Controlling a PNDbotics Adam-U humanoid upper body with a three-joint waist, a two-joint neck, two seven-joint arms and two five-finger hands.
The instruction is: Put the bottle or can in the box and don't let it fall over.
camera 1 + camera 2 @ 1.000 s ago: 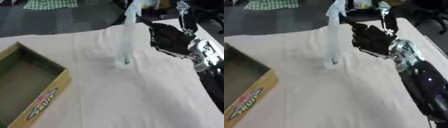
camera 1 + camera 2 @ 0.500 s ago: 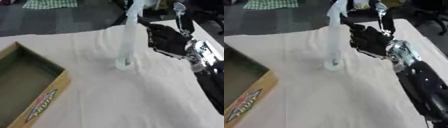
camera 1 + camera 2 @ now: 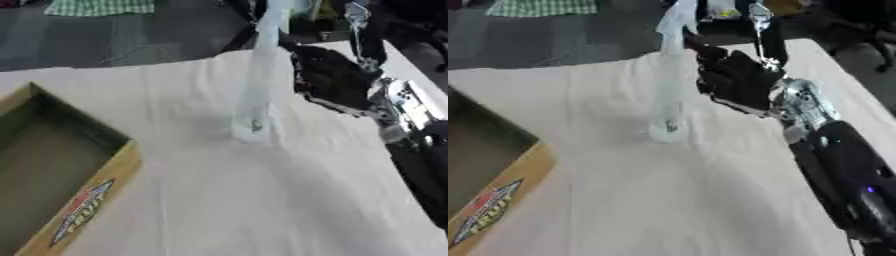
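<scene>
Standing upright, bottle (image 3: 256,95) just left of right hand (image 3: 732,80).

Clear plastic bottle (image 3: 256,85) – matt cloth (image 3: 262,200), cardboard box (image 3: 87,200).

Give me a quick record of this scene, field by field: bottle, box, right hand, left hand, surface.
bottle: clear plastic bottle, upright on the cloth, outside the box
box: open cardboard box, at the left, nothing visible inside
right hand: right hand beside the bottle's right, fingers open, grasp not yet closed
left hand: not in view
surface: table under a pale cloth
</scene>
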